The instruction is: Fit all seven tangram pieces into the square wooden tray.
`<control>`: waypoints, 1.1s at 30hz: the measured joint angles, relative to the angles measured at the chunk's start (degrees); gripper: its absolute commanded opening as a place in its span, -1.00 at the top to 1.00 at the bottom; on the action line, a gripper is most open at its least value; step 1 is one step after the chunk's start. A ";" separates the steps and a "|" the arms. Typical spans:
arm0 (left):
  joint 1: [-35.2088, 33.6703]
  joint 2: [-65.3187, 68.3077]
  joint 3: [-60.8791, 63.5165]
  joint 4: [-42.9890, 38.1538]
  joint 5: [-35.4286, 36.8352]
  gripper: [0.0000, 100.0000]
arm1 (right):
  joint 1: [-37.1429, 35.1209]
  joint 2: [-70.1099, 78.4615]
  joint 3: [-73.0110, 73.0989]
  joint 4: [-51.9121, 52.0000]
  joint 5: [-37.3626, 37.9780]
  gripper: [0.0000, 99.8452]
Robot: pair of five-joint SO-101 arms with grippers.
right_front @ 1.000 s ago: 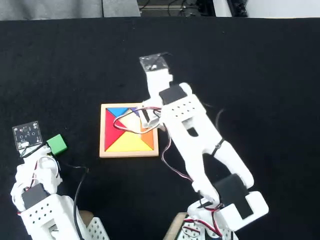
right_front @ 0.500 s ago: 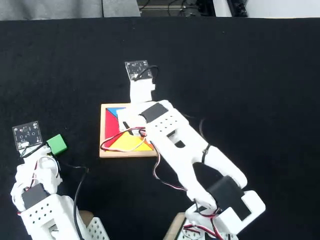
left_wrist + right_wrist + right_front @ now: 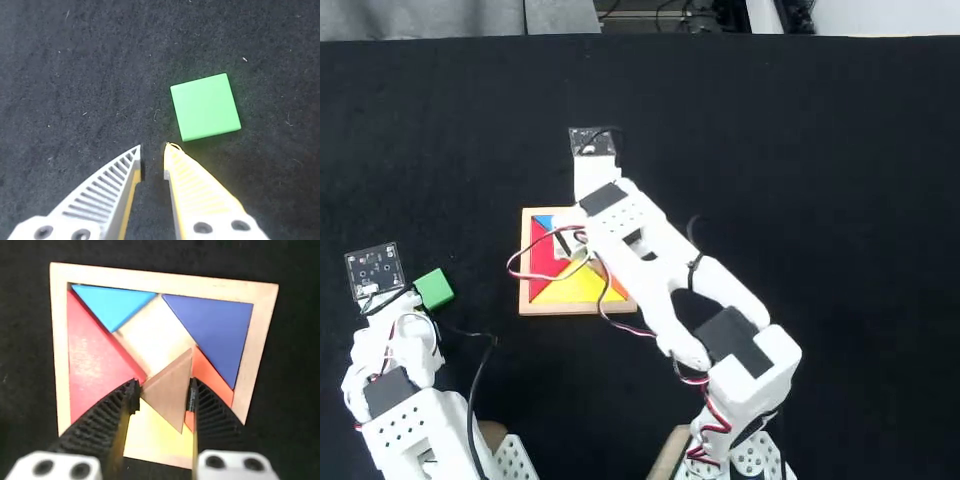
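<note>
In the right wrist view the square wooden tray (image 3: 165, 282) holds a red triangle (image 3: 92, 360), a light blue triangle (image 3: 115, 302), a dark blue piece (image 3: 215, 327), an orange piece (image 3: 210, 375) and a yellow piece (image 3: 155, 432). A square patch of bare wood (image 3: 150, 337) shows in its middle. My right gripper (image 3: 162, 387) is shut on a brown triangle (image 3: 170, 390) over the tray. The right arm (image 3: 620, 230) covers much of the tray (image 3: 525, 300) from above. A green square (image 3: 205, 106) lies on the cloth just beyond my shut, empty left gripper (image 3: 152, 147).
Black cloth covers the whole table. The green square (image 3: 435, 288) lies left of the tray, by the left arm (image 3: 390, 340) at the front left corner. The far half and the right side of the table hold no objects.
The right arm has swung left and now lies across the tray, covering more of it. The left arm and the green square have not moved.
</note>
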 measured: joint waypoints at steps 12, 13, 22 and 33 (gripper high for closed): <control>0.00 0.00 0.00 0.00 0.00 0.82 | -0.09 0.00 -0.88 0.97 -0.26 0.47; 0.00 0.00 0.00 0.00 0.00 0.82 | -0.35 0.00 -0.88 1.23 -0.26 0.45; 0.00 0.00 0.00 0.00 0.00 0.82 | -2.90 0.00 -1.76 2.90 0.53 0.85; 0.00 0.00 0.00 0.00 0.00 0.82 | 2.90 2.73 -11.25 -1.32 10.90 0.98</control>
